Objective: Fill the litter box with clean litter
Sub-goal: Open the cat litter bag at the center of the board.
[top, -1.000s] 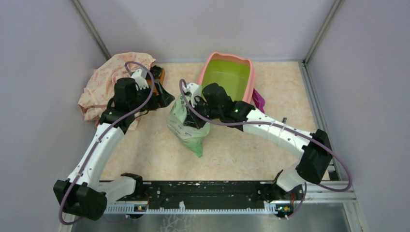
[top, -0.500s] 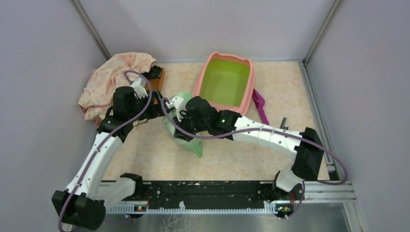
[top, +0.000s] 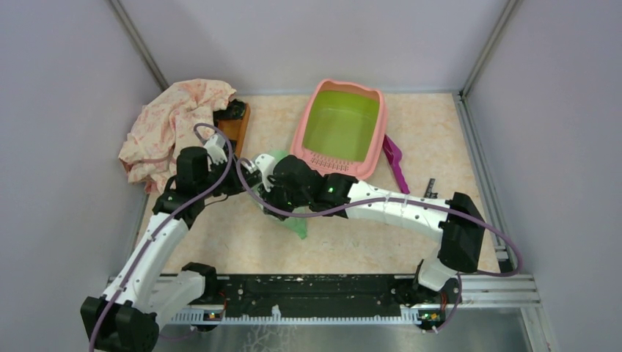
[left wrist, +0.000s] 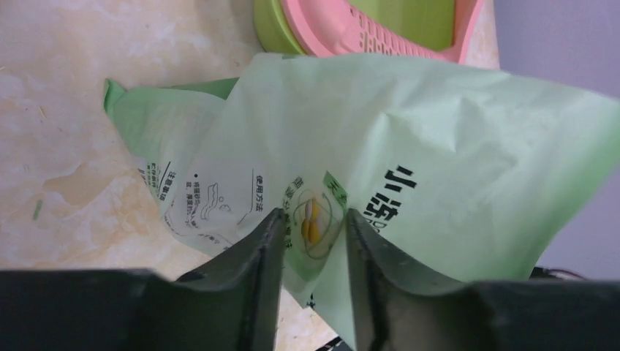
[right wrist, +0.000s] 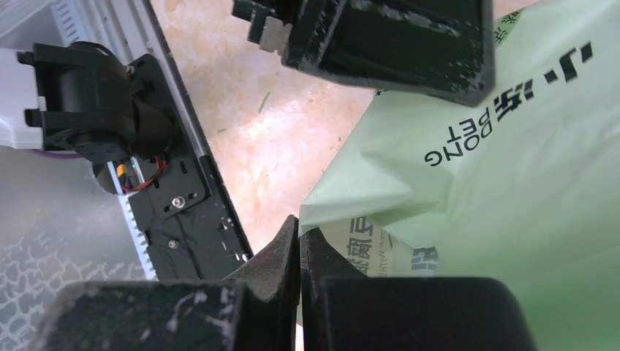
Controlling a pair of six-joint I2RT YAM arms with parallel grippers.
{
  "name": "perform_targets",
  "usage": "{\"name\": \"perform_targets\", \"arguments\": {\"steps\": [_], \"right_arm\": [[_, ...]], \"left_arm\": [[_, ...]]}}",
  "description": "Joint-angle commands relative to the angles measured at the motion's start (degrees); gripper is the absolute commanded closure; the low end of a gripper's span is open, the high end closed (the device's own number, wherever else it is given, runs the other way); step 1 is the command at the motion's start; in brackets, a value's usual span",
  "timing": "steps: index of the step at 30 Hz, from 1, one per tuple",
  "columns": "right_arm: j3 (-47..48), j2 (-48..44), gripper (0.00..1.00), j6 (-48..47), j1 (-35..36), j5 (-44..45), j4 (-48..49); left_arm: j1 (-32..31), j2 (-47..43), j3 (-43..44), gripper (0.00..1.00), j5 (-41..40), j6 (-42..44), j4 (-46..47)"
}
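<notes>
The rectangular plastic litter box with rounded pink rim (top: 378, 130) sits flat at the far middle of the marbled beige table top (top: 367, 235). Its lime-green inside faces up, and its slotted pink ledge is on the side nearest the arms. Both claws meet just in front of that ledge and a little to its left, close to the box but not touching it, with the light green printed plastic bag (top: 281, 161) between them and the box.

In the left wrist view the left gripper (left wrist: 312, 245) has its two dark fingers (left wrist: 263, 256) partly apart. They sit either side of a strip of the bag's printed face, which shows in the gap. Past the bag's upper edge, the box's slotted ledge and green wall fill the top of that view.

In the right wrist view the right gripper (right wrist: 300, 228) is closed tight. Its fingertips pinch a folded corner of the bag's edge, and the bag billows away to the right.

From above, the right arm reaches across from the right, and the left arm comes in from the left.

A thin magenta plastic scoop (top: 396, 163) lies on the table just beside the box's right wall. A crumpled pink patterned cloth (top: 172, 121) is heaped in the far left corner, well apart from the box.
</notes>
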Motion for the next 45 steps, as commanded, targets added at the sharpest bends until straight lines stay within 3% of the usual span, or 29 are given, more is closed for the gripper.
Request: {"name": "perform_targets", "arguments": {"steps": [1,5,13,19,20,23,25,35,45], "right_arm": [[0.6,-2.0,1.00,0.5,0.9,2.7,-1.0],[-0.5,-3.0,1.00,0.7,0.9,2.1,-0.6],[-1.3,-4.3,1.00,1.3,0.9,1.1,-0.3],[0.1,-4.2,1.00,1.2,0.9,1.4,-1.7],[0.5,-4.1,0.93,1.2,0.9,2.1,-2.2],[1.6,-4.6,0.51,0.9,0.9,5.0,-4.2],[2.2,-5.5,0.42,0.4,0.9,7.1,-5.4],[5.2,-10.7,0.41,-2.3,-1.1,12.0,-10.8],[3.3,-13.2,0.46,-1.1,-5.0,11.6,-11.2]], "left_arm": [[0.2,0.1,-1.8,0.70,0.2,-0.1,0.9],[0.2,0.3,-2.0,0.64,2.3,-0.6,2.3],[0.2,-0.1,-1.9,0.98,4.0,1.6,4.6],[0.2,-2.0,-2.8,1.00,3.9,2.4,5.3],[0.2,-2.5,-3.0,1.00,3.6,2.5,5.2],[0.2,-3.8,-3.2,1.00,3.2,2.7,5.1],[0.2,-4.2,-3.3,1.00,3.2,2.8,5.0],[0.2,-6.5,-2.5,1.00,2.4,2.7,3.6],[0.2,-8.7,-0.4,1.00,1.2,2.8,0.9]]}}
